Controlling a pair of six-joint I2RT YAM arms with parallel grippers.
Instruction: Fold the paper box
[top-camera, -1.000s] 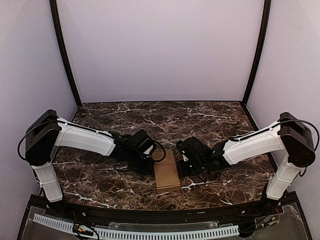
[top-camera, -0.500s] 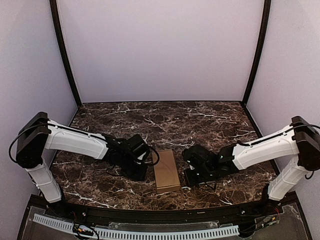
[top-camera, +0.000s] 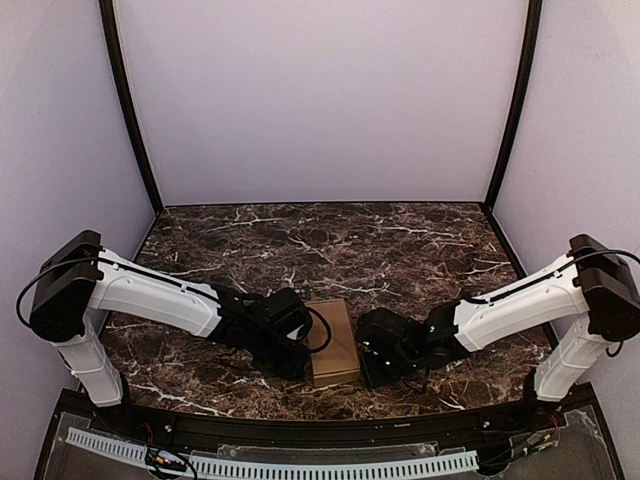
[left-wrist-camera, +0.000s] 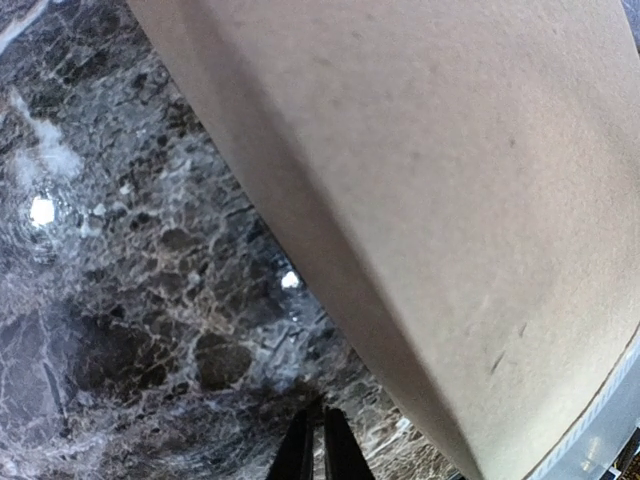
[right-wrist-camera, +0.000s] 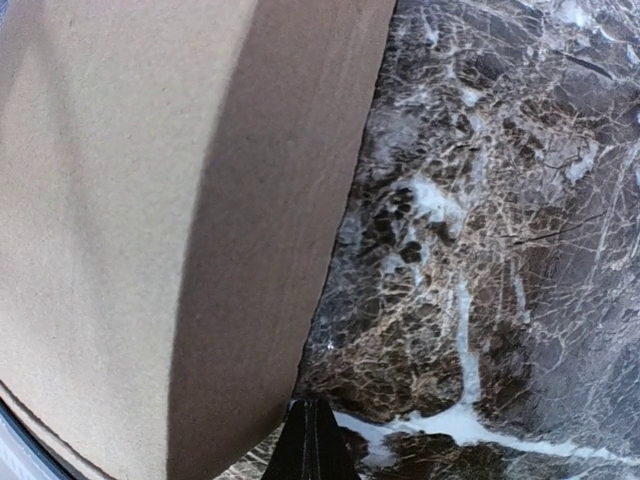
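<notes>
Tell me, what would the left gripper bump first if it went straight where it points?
Probably the paper box: its brown side stands just ahead of the shut left gripper. Depth is unclear, so it might scrape the marble table first.

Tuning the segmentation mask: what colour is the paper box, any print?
Plain brown cardboard, unprinted: the paper box. Right wrist view shows it best.
</notes>
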